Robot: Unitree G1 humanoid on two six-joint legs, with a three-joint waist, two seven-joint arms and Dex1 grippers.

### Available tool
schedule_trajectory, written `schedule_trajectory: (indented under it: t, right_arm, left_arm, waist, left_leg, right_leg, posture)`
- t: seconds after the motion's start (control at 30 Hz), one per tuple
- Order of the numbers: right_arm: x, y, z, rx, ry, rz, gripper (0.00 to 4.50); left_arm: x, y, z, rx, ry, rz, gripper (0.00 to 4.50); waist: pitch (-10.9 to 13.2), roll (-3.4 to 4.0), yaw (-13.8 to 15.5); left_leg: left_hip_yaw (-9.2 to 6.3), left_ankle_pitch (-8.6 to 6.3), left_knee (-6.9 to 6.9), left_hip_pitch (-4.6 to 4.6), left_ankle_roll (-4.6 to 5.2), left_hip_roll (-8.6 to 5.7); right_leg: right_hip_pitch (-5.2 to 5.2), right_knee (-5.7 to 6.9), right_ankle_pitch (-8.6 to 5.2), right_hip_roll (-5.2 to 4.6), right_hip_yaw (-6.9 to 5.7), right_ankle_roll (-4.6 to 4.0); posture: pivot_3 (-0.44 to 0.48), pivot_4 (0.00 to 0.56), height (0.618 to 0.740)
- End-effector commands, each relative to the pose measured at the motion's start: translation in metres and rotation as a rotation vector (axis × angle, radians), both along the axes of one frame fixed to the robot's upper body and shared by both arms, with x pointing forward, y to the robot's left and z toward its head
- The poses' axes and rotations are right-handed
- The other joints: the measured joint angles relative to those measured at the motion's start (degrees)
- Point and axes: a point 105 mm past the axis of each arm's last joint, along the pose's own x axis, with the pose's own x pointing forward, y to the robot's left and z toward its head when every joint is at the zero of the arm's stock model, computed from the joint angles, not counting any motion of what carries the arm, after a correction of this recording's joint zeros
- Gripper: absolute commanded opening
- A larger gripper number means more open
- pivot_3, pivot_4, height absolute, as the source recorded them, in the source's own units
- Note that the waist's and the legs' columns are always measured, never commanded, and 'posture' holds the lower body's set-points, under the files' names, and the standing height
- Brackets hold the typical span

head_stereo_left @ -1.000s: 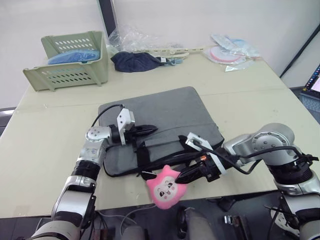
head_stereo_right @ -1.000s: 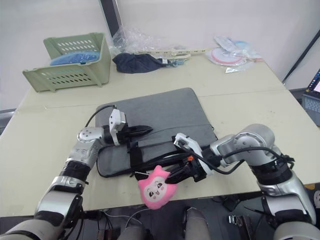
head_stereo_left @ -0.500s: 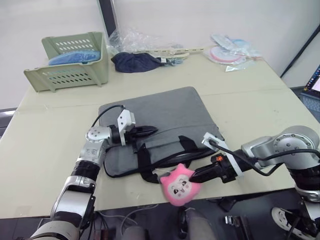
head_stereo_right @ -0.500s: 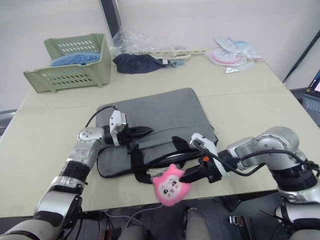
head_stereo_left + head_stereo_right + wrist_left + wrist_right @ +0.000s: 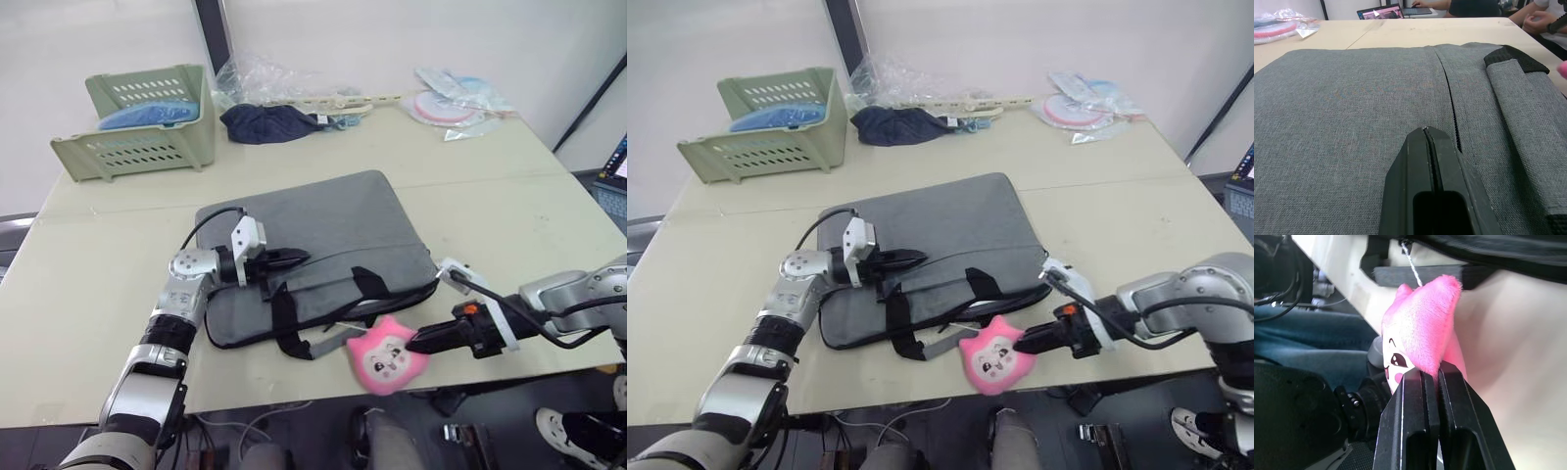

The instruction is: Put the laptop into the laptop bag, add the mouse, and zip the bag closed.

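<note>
A: Head views. What lies on the table?

B: The laptop bag lies flat near the table's front edge, its black and grey strap handles spread toward that edge. The left gripper rests on the bag's left part, pointing across it to the right. The right gripper pinches a pink plush toy at the front edge, just in front of the bag's right corner. A thin white cord runs from the toy to the bag. At the back stand a green basket, a dark cloth and some clear plastic bags.

A: Left wrist view. How do the fingers stand?

B: The 2 black fingers are pressed together with nothing between them, their tip on the grey fabric just beside the zipper line. A grey handle with black ends lies folded beyond it. A person's hands show past the table.

A: Right wrist view?

B: The 2 fingers are clamped on the toy's lower edge, its printed face turned sideways. The cord rises from the toy's ear to the zipper pull at the bag's front edge.
</note>
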Motion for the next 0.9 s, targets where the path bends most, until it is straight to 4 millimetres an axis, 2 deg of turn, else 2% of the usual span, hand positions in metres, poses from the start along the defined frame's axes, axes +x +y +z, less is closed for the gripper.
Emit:
schedule_trajectory:
  t: [0.03,0.23,0.33,0.5,0.9]
  right_arm:
    - [0.001,-0.012,0.008,-0.007,-0.021,-0.040,0.11]
    - [0.003,-0.036,0.008,-0.040,-0.015,-0.137,0.11]
    - [0.002,-0.041,0.007,-0.049,-0.015,-0.156,0.11]
    - [0.000,-0.063,0.007,-0.081,-0.009,-0.230,0.11]
    - [-0.002,-0.094,0.011,-0.136,-0.025,-0.316,0.11]
  left_arm:
    - [-0.031,0.017,-0.088,0.192,0.312,0.005,0.00]
    - [-0.030,0.019,-0.088,0.196,0.312,0.007,0.00]
    - [-0.030,0.020,-0.087,0.197,0.312,0.008,0.00]
    - [-0.029,0.021,-0.088,0.203,0.315,0.006,0.00]
    - [-0.030,0.018,-0.090,0.209,0.318,-0.009,0.00]
  waist:
    - [0.00,0.00,0.00]
    - [-0.05,0.08,0.18]
    - [-0.09,0.15,0.33]
    - [-0.10,0.18,0.79]
    - [-0.12,0.23,1.09]
  left_leg:
    - [0.00,0.00,0.00,0.00,0.00,0.00]
    - [0.02,-0.01,-0.02,0.00,0.01,-0.01]
    - [0.01,-0.01,-0.03,0.01,0.01,0.00]
    - [0.03,-0.01,-0.04,0.04,0.02,0.00]
    - [0.07,-0.02,-0.07,0.13,0.03,0.00]
  right_leg:
    - [0.00,-0.02,0.00,0.00,0.00,0.00]
    - [0.03,-0.27,0.02,0.00,0.00,0.03]
    - [0.03,-0.30,0.02,0.02,-0.01,0.04]
    - [0.06,-0.34,0.02,0.02,0.01,0.04]
    - [0.11,-0.35,0.03,0.04,0.02,0.05]
  posture:
    - [0.000,0.150,0.740]
    - [0.000,0.150,0.740]
    - [0.000,0.150,0.740]
    - [0.000,0.150,0.740]
    - [0.000,0.150,0.740]
